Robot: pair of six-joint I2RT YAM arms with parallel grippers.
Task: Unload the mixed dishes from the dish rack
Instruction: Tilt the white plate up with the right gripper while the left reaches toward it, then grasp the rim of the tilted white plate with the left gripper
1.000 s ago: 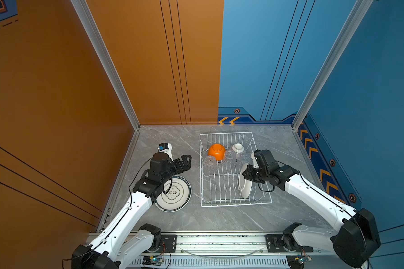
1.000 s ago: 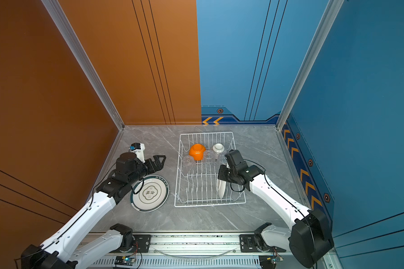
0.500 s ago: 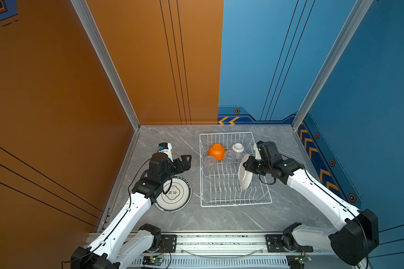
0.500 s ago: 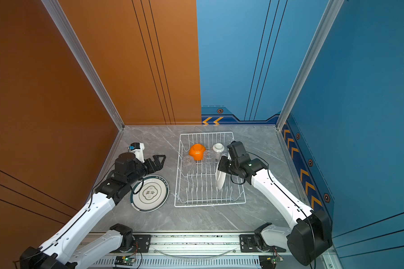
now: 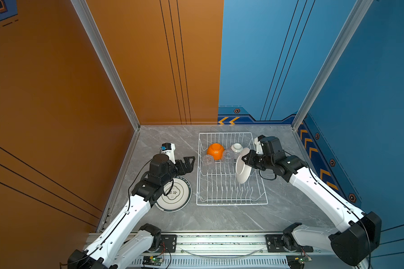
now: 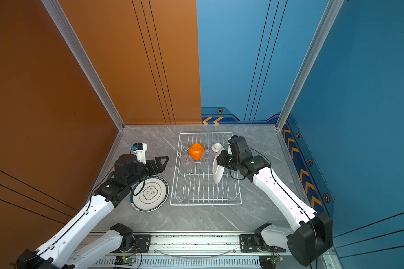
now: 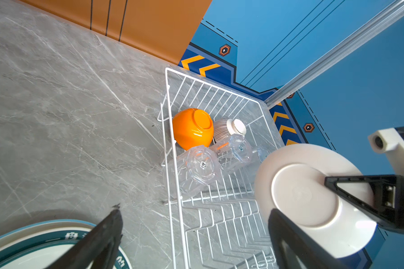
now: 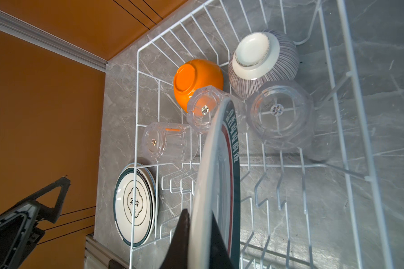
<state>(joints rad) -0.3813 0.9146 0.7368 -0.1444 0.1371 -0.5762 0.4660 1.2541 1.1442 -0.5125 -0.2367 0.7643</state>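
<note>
Surface: grey marbled tabletop (image 5: 219,219), backed by orange wall (image 5: 149,69) and blue wall (image 5: 254,69).
Rack: you find the dish rack (image 5: 231,204) mid-table.
Right arm: right gripper (image 5: 245,160) pinches a white plate (image 5: 243,173) by its rim, on edge over the rack.
Left arm: left gripper (image 5: 189,163) spread wide, empty, just left of the rack.
Unloaded: two stacked plates flat beside the rack.
Racked: orange bowl (image 5: 215,151), ribbed bowl (image 5: 237,147), glass cups (image 5: 207,160), far end.

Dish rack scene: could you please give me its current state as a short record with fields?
right hand: shut on a teal-rimmed plate, held on edge over the dish rack
left hand: open, empty, left of the rack
in rack: orange bowl and ribbed bowl, both bottom-up; three clear cups
on table: two stacked plates, flat, left of the rack
</note>
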